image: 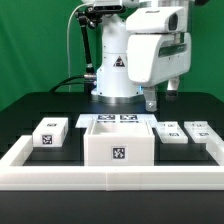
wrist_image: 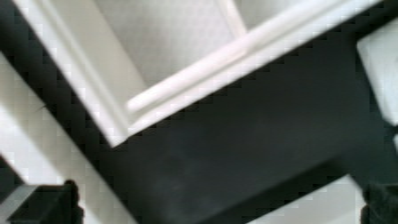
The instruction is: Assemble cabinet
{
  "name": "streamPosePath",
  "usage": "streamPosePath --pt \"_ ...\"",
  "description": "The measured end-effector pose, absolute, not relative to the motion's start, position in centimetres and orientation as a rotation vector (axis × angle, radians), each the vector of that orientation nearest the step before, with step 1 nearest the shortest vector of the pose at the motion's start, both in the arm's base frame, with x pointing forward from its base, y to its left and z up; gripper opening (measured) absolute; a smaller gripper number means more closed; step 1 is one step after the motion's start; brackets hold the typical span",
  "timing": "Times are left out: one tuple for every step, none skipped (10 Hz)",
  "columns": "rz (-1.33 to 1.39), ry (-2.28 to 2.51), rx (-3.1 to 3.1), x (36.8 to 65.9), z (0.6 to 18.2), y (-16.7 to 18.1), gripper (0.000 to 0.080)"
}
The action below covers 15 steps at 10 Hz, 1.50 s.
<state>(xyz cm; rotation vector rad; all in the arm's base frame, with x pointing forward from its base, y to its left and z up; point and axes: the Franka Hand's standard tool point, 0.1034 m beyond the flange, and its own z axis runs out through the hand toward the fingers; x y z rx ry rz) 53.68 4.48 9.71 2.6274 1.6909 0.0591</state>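
Black worktop (image: pixel 30 115) under a green backdrop (image: pixel 30 40) fills the scene, edged at the front and along both sides by a long white rail (image: pixel 110 180). At the middle, just behind the front run of the rail, stands the cabinet (image: pixel 118 148). It is a white open-topped box, upright, with one square marker tag on the face towards the camera. Through the open top we see only white inner walls, and we cannot tell whether anything lies inside.

The claw (image: pixel 152 102) hangs above the worktop behind the cabinet and towards the exterior view's right, apart from it and touching nothing. Its jaws stand wide apart and hold nothing. In the wrist view the dark fingertips (wrist_image: pixel 39 205) sit at opposite edges with black worktop and parts of white pieces between them. A white framed part (wrist_image: pixel 160 60) runs slantwise past them, and we cannot tell which part it is.

Right behind the cabinet lies the marker board (image: pixel 113 120), flat, with its tags facing up. To the exterior view's left a small tagged block (image: pixel 48 134) sits alone. To the exterior view's right two flat white pieces (image: pixel 170 132) lie side by side, near the claw. Further back rises the arm's white base (image: pixel 118 75).
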Motion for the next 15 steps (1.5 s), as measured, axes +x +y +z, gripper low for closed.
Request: streamPosePath --pt "0.054 1.819 2.539 52.8 9.2 4.0 0.0796" --pt "0.033 1.844 2.529 52.2 8.7 3.3 0.0796" --pt "0.037 1.825 2.542 52.3 8.8 3.5 0.0796" --pt "0.036 1.825 2.542 52.3 8.8 3.5 0.0796" --pt "0.035 1.825 2.543 52.3 8.8 3.4 0.0796" --pt "0.035 1.834 2.536 52.3 8.7 3.4 0.0796" --pt "0.046 1.973 2.423 52.0 8.4 3.0 0.0796" --pt "0.031 2.107 2.316 51.1 7.8 2.2 0.0796" --pt "0.016 2.183 2.254 50.6 7.5 1.7 0.0796" --pt "0.009 2.193 2.249 50.2 7.3 1.5 0.0796" --pt "0.002 2.187 2.260 49.9 7.1 1.3 0.0796" --pt "0.003 2.187 2.260 49.9 7.1 1.3 0.0796" --pt "0.002 2.187 2.260 49.9 7.1 1.3 0.0796" --pt "0.001 2.177 2.271 49.9 7.1 1.3 0.0796" --pt "0.004 2.166 2.279 49.9 7.1 1.4 0.0796"
